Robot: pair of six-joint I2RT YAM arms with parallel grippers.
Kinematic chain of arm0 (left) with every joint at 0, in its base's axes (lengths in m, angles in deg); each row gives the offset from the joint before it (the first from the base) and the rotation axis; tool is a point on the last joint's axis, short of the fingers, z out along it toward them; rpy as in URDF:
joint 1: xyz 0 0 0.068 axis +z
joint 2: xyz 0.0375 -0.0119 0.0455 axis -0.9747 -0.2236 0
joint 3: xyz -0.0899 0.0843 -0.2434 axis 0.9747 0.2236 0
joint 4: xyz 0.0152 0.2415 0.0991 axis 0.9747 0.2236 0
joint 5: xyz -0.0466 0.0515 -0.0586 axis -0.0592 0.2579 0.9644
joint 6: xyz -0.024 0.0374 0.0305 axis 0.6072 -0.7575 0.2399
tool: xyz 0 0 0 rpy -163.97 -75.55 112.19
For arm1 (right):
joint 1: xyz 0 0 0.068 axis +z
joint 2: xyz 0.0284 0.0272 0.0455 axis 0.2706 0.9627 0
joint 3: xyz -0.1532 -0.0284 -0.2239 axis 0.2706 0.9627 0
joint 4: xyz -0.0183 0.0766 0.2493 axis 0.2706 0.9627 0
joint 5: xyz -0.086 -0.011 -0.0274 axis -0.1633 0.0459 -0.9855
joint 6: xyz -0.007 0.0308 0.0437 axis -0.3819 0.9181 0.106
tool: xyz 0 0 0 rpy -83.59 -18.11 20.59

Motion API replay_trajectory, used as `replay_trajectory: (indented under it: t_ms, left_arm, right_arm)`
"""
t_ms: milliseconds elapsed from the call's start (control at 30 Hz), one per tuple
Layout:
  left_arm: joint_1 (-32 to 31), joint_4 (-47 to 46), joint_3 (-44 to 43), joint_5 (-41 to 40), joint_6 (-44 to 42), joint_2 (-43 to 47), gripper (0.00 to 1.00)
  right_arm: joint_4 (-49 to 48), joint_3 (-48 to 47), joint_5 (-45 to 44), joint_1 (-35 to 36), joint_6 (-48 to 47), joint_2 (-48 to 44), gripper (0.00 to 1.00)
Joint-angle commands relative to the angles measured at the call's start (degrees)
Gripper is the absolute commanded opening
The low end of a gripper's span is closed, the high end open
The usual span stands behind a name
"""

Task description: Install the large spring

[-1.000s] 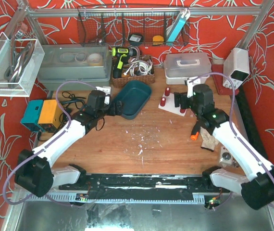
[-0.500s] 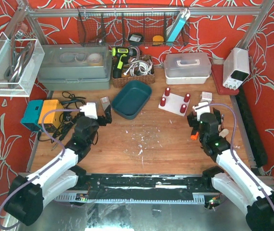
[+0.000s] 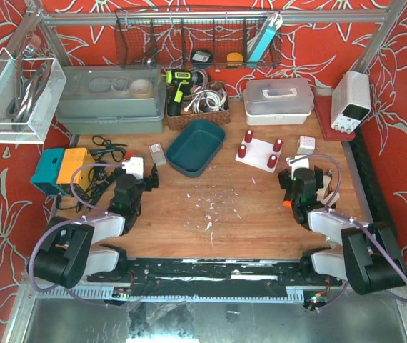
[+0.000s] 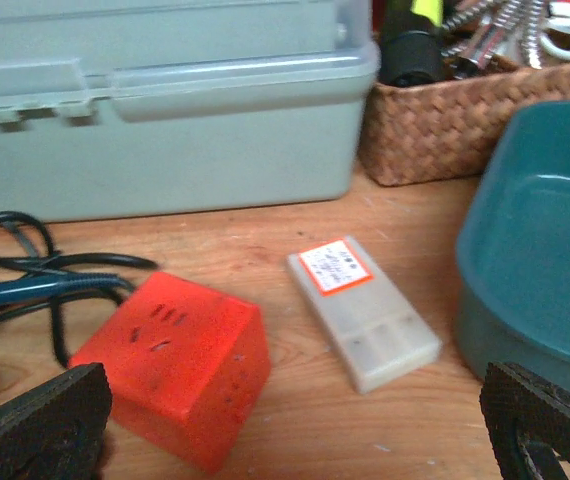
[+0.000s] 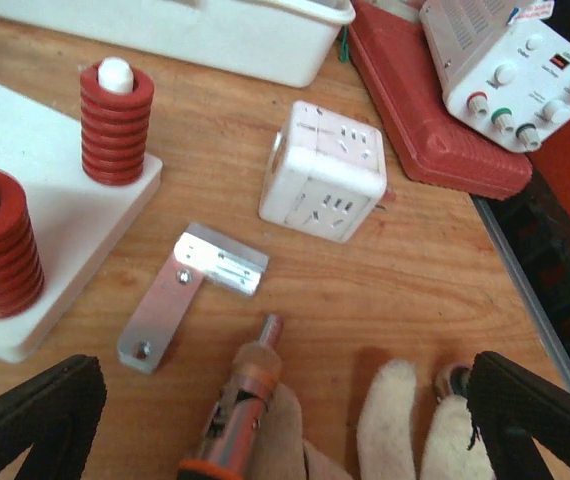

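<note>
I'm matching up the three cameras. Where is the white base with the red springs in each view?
Top external: white base right of centre, between teal tray and white cube socket.
Left wrist: not in it; only the teal tray shows, at right.
Right wrist: white base at the left edge, two red springs on it.
Shared landmark: the white cube socket, right of the base in top and right wrist views.

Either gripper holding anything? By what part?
Nothing held. Left gripper and right gripper are both open and empty.
</note>
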Motion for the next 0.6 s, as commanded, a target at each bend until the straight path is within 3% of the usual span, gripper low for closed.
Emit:
replay_trajectory:
  t_ms: [0,167,367,433,567]
  left_arm:
    - [2.9,-14.0,3.7,0.2,0.3,-1.8,1.00]
    - [3.1,-17.1,4.4,3.0,-0.7,-5.1,1.00]
    - [4.1,-23.1,6.6,1.5,1.2,-9.0,1.00]
    - [4.3,-31.3,8.9,0.9,1.3,-11.5,1.00]
    - [5.8,-26.6,7.0,2.3,2.7,-10.9,1.00]
  right_arm:
    - [-10.1,-1.4,4.3,-2.1,0.5,4.3,0.99]
    - [-15.0,-1.6,7.3,-5.4,2.6,10.6,0.99]
    - [-18.9,0.4,7.1,-6.5,4.1,12.0,0.99]
    - [-19.5,0.5,7.0,-6.5,4.0,12.3,0.99]
    - [-19.1,0.2,6.9,-6.6,4.0,12.3,0.99]
